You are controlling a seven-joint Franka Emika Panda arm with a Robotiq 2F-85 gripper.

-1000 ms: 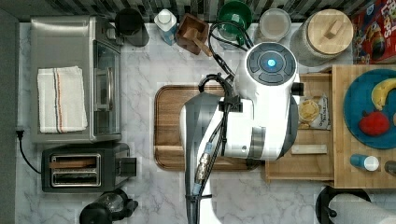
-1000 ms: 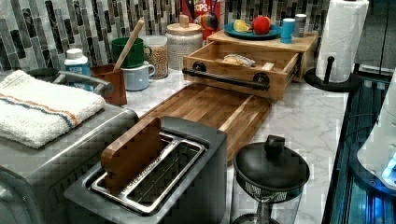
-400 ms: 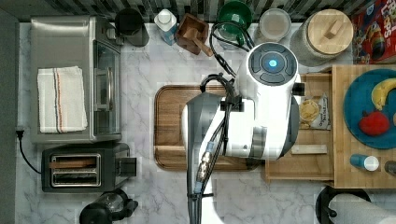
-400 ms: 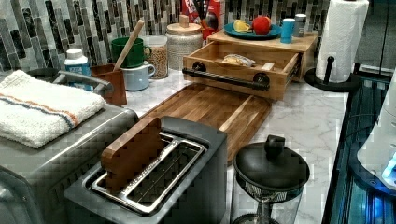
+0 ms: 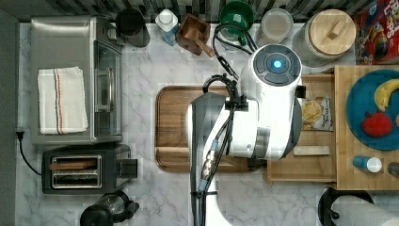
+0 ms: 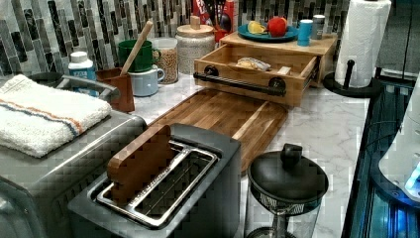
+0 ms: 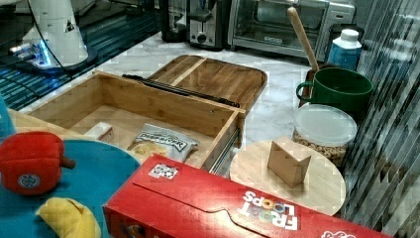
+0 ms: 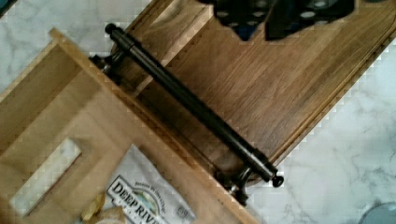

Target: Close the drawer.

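The drawer (image 5: pixel 310 162) is a pale wood box standing pulled out from under the wood top (image 5: pixel 346 176). In the top view its front is hidden under my white arm (image 5: pixel 263 117). The left view has the drawer (image 6: pixel 257 74) open, its black bar handle (image 6: pixel 237 83) facing the dark tray (image 6: pixel 223 111). In the wrist view my gripper (image 8: pixel 271 18) hangs over the tray (image 8: pixel 280 84), apart from the handle (image 8: pixel 196 107) and the drawer (image 8: pixel 56 116). A chip bag (image 8: pixel 144 200) and a small white block (image 8: pixel 44 175) lie inside.
A blue plate (image 5: pixel 364 141) with toy fruit and a small blue cup (image 5: pixel 367 163) sit on the wood top. Jars, a green mug (image 7: pixel 337 89) and a cereal box (image 7: pixel 237 208) stand behind the drawer. A paper-towel roll (image 6: pixel 364 39) stands beside it. The toaster (image 5: pixel 77 169) and oven (image 5: pixel 75 80) are far off.
My arm has hardly moved. The drawer stands pulled out as far as before.
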